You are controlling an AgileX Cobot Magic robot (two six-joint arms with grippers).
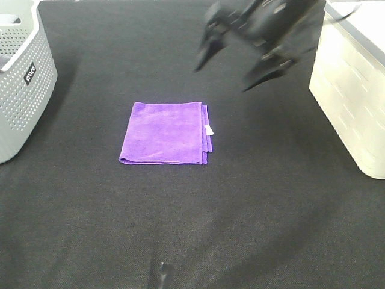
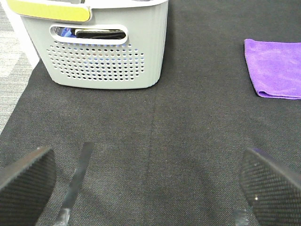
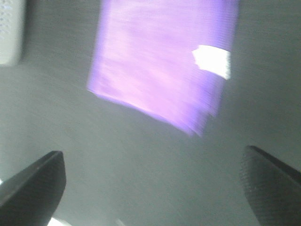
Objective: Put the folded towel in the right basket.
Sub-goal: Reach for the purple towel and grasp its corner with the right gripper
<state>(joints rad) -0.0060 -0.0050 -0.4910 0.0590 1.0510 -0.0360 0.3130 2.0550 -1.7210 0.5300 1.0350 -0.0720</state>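
**A:** High view?
**B:** Towel (image 1: 166, 133) lies flat mid-mat (image 1: 271, 198). The right gripper (image 1: 224, 77) hovers near it, spread wide and empty. The right basket (image 1: 349, 102) is well apart.
**A:** Left wrist?
**B:** Left gripper (image 2: 150, 183) gapes, holding nothing, facing the grey basket (image 2: 103, 61).
**A:** Right wrist?
**B:** Towel ahead of the spread fingers, ungrasped. I'd say nothing's done: grasp, carry and drop remain.

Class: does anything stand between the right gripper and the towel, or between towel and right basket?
Nothing visible. Only bare black mat separates the open right gripper from the towel, and the towel from the right basket.
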